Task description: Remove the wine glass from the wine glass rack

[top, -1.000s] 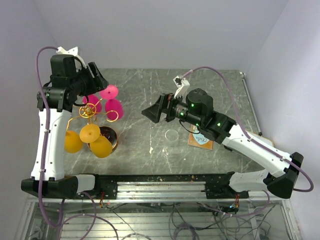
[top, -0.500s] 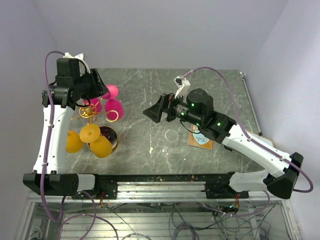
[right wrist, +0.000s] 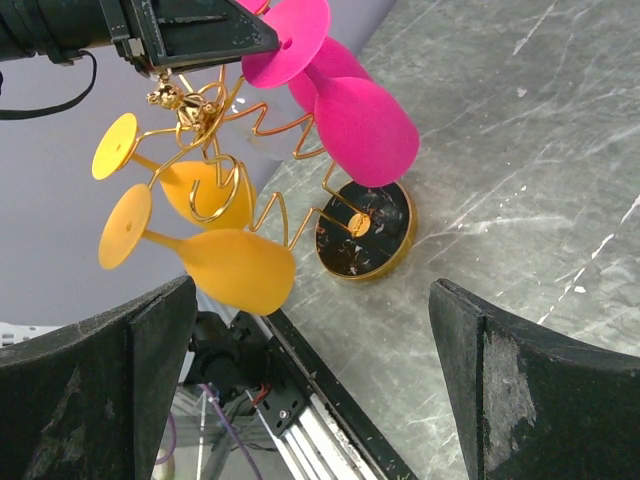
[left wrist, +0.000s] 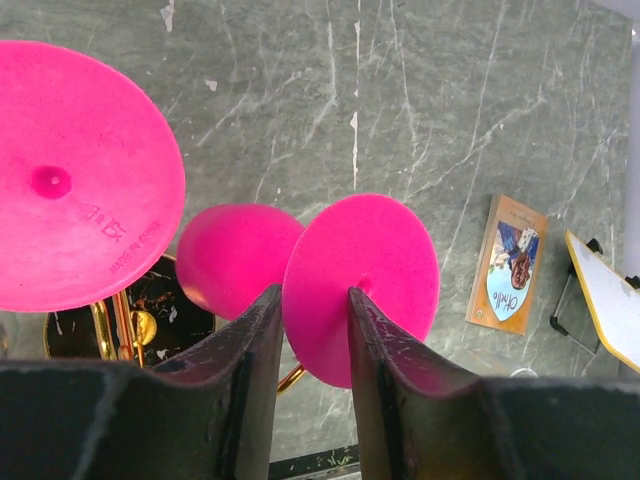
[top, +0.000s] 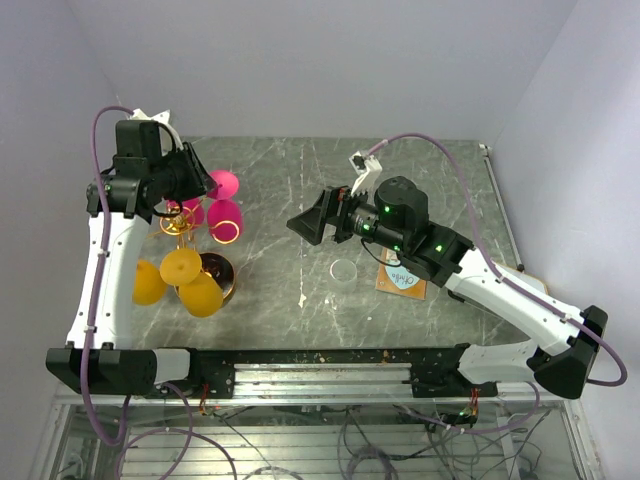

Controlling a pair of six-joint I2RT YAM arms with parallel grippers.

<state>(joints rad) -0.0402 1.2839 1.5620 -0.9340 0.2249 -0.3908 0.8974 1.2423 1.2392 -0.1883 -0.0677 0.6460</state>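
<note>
The gold wire wine glass rack [top: 184, 226] stands at the table's left on its round dark base [right wrist: 364, 238]. Two pink and two orange glasses hang from it upside down. My left gripper [top: 198, 180] is up at the foot of the right pink wine glass [left wrist: 392, 262]. Its jaws stand open at a narrow gap, and that pink foot fills the gap [left wrist: 315, 292]. The other pink glass's foot [left wrist: 70, 180] lies to the left. My right gripper [top: 306, 224] hovers wide open over mid-table, facing the rack [right wrist: 215, 115], holding nothing.
The orange glasses [top: 182, 268] hang on the rack's near side, well above the table. A clear ring [top: 343, 271] and a small illustrated card [top: 402, 278] lie on the marble right of centre. White walls close in left, right and back.
My left gripper has shifted slightly right toward the pink glass's foot and its jaws have narrowed. The right arm has stayed in place.
</note>
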